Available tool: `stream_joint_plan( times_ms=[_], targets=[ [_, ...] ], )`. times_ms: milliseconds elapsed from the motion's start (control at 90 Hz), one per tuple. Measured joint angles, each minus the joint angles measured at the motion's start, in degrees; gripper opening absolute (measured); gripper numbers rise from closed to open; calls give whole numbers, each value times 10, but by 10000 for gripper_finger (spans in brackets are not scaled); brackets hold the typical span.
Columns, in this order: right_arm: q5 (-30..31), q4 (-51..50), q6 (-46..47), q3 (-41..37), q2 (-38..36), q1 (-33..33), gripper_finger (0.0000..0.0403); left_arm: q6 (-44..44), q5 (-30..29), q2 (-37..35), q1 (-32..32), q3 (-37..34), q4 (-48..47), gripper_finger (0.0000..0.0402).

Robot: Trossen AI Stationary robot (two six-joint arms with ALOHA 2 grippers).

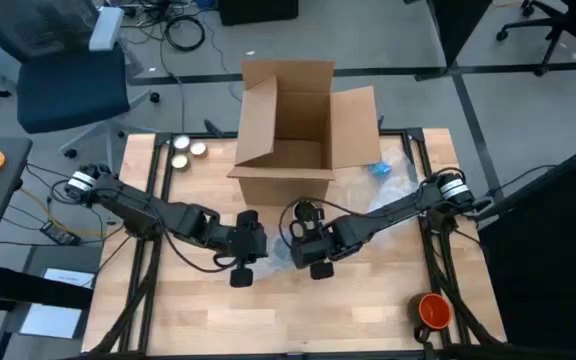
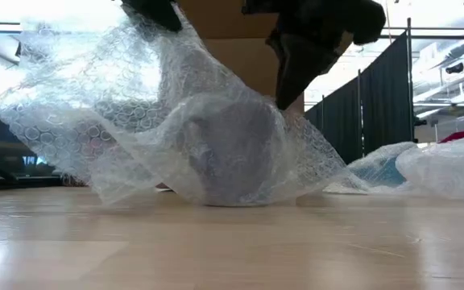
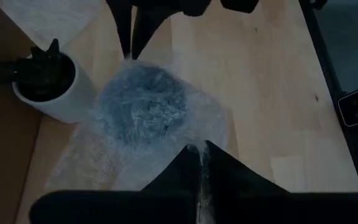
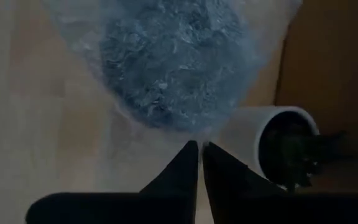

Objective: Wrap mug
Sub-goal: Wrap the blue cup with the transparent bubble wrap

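Dark grey mug (image 2: 236,149) sat on the light wooden tabletop (image 1: 268,320) near its middle, just in front of the open brown cardboard box (image 1: 298,130), fully draped in a clear bubble wrap sheet (image 2: 119,121). Through the wrap it read as a blurred dark round shape in both wrist views (image 3: 143,106) (image 4: 166,59).

Left gripper (image 1: 251,245) was just to the mug's left, above the table. Fingers (image 3: 179,171) were pressed together on an edge of the sheet, which ran up between them; mug lay directly ahead of the fingertips, not touched by them.

Right gripper (image 1: 308,248) was just to the mug's right, opposite the left one. Fingers (image 4: 182,168) were nearly closed with only a thin gap; wrap seemed to reach them, but a grip couldn't be confirmed. Low view showed a dark finger (image 2: 300,60) coming down onto the wrap at the mug's upper right, and the sheet lifted high on the other side.

A small white pot holding a dark plant (image 3: 45,81) stood just beside the wrapped mug, against the box front.

Further out:
- three round metal tins (image 1: 189,147) near the back left corner
- loose bubble wrap with a blue item (image 1: 380,168) right of the box
- orange mug (image 1: 434,311) near the front right corner
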Motion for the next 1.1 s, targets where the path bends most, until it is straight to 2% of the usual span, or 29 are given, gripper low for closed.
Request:
stream_joint_plan(
  times_ms=[200,522,689,778,944,1022,1100],
  targets=[
    [17,16,-30,32,-1,-3,0,2,0,0,0,0,11,0],
    [-9,34,-40,32,0,-13,0,4,0,0,-3,0,13,0],
    [-13,18,9,51,-24,15,0,11,0,0,-4,0,8,0],
    [-52,13,52,55,-30,35,0,7,0,0,-4,0,9,0],
    [-109,14,113,49,-21,65,0,-50,-10,0,-4,0,18,0],
    [-97,13,106,40,-5,70,0,-104,-10,0,-4,0,22,0],
    [-59,14,98,38,11,62,0,-163,-9,0,-4,0,23,0]
  ],
)
